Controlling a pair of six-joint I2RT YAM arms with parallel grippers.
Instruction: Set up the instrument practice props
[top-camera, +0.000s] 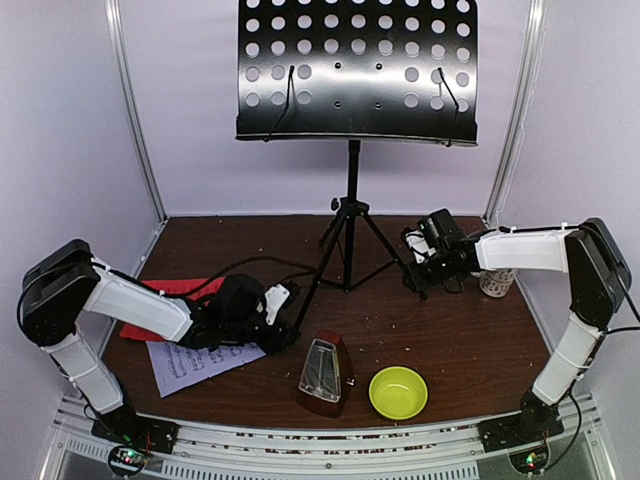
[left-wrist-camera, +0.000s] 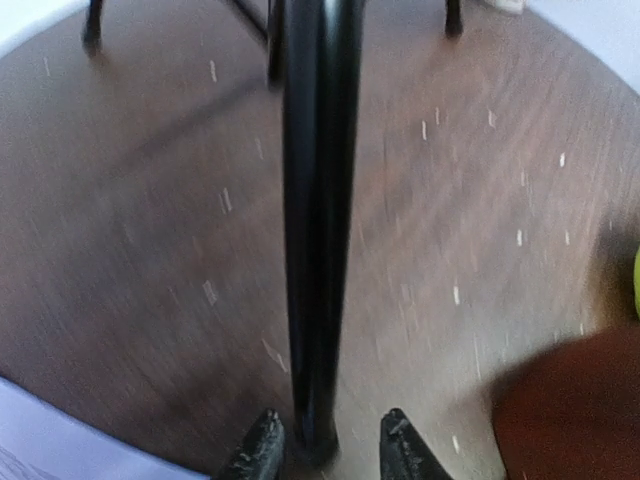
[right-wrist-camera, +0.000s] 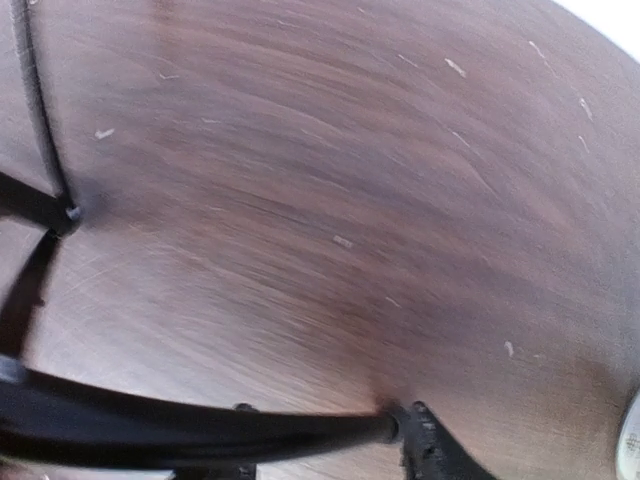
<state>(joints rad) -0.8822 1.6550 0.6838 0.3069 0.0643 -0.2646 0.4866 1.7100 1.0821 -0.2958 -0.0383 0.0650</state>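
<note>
The black music stand (top-camera: 355, 70) stands upright at the back middle on its tripod legs (top-camera: 345, 240). My left gripper (top-camera: 288, 318) is low at the left leg's foot. In the left wrist view it (left-wrist-camera: 328, 445) is open, with the leg (left-wrist-camera: 318, 200) between its fingers and a gap on each side. My right gripper (top-camera: 412, 265) sits at the right leg's foot. In the right wrist view it (right-wrist-camera: 330, 430) is open, and the leg (right-wrist-camera: 200, 430) ends beside one finger. The red sheet (top-camera: 170, 290) and white sheet (top-camera: 195, 362) lie under my left arm. The brown metronome (top-camera: 325, 373) stands at the front.
A yellow-green bowl (top-camera: 398, 392) sits right of the metronome near the front edge. A patterned mug (top-camera: 497, 282) stands at the right wall behind my right arm. White walls close in the table on three sides.
</note>
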